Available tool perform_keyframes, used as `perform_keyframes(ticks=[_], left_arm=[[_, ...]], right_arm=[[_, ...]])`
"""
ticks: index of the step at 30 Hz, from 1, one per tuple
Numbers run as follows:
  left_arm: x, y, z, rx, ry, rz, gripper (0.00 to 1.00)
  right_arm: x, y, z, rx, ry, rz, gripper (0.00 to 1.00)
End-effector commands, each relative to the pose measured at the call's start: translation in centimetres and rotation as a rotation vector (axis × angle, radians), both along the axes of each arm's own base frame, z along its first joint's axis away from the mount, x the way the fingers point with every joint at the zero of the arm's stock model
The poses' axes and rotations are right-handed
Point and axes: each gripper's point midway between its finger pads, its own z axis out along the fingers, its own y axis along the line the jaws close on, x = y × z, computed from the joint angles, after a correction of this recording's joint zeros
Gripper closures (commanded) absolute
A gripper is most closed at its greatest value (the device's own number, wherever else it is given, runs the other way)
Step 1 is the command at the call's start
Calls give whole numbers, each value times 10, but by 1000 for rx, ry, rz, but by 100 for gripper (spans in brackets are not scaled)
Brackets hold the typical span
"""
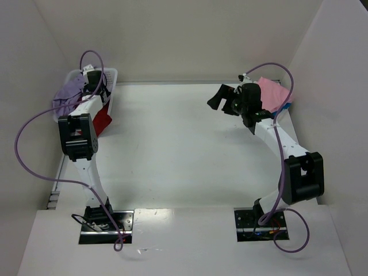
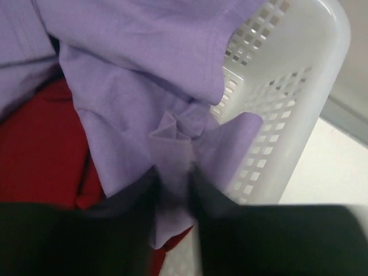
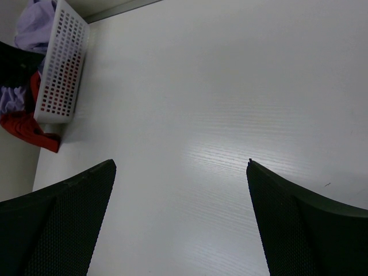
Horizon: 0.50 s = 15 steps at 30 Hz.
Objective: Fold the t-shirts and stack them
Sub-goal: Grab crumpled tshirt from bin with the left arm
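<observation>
Two arms stand at the near edge of your white table [image 1: 172,149]. Your left arm reaches to the far left corner, where a white lattice basket [image 1: 110,73] sits against the wall. The left gripper [image 1: 92,79] is down inside the basket.

From the left wrist, you see the left gripper [image 2: 175,184] closed on a bunched fold of the lavender shirt [image 2: 144,69]. The cloth is pinched between the two dark, blurred fingers [image 2: 135,201]. The lavender shirt lies crumpled against the basket [image 2: 287,86] wall. The red shirt [image 2: 34,149] lies under it, to the left.

From above, the lavender shirt [image 1: 68,95] drapes over the basket's left side. The red shirt [image 1: 102,122] hangs out at the basket's near end, beside your left arm.

Your right arm bends toward the far right of the table. The right gripper [image 1: 221,98] hovers above the bare surface, well apart from the basket. From the right wrist, the right gripper [image 3: 181,164] has its fingers [image 3: 69,218] spread wide, with nothing between them and only the table [image 3: 201,86] below. That view also shows the basket [image 3: 60,63] at upper left, with lavender [image 3: 34,23] and red [image 3: 23,126] cloth spilling from it.

The pink shirt [image 1: 273,93] lies flat at the far right edge, just behind the right gripper. A thin strip of the blue shirt [image 1: 288,106] shows at its right edge, touching it.
</observation>
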Motion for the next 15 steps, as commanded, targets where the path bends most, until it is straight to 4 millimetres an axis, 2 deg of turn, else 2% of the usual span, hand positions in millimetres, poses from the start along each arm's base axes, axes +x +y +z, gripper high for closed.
perform_keyframes(ticks=[1,2,3,5,8,9,11,12,13,14,15], left_arm=[[9,5,37,24,-102,6,84],[14,0,56,22,-137,-31,94],[13,-6,55,9,-107,-67,100],[21,-13,97,15,-157,-120,100],[16,-36,149,-7,-205,-251,100],[6,-56,196,24,-258,-330,100],[-6,-86,223,34,-254,-423,100],[-14,-119,264,49,-319,-502,100],[-21,-142,261,40,-294,-569,100],[-36,-165,279,45,-277,-634,100],[-53,-218,312,55,-325,-735,100]], right_arm=[[11,4,33,3,-93,9,0],[10,5,33,10,-89,6,0],[10,5,41,15,-110,6,0],[8,4,45,17,-119,6,0],[8,3,60,31,-152,-7,0],[10,3,69,35,-170,-7,0],[11,4,77,39,-187,-7,0],[11,5,84,45,-200,2,0],[11,5,84,45,-200,2,0],[12,7,91,52,-219,12,0],[13,9,90,56,-221,22,0]])
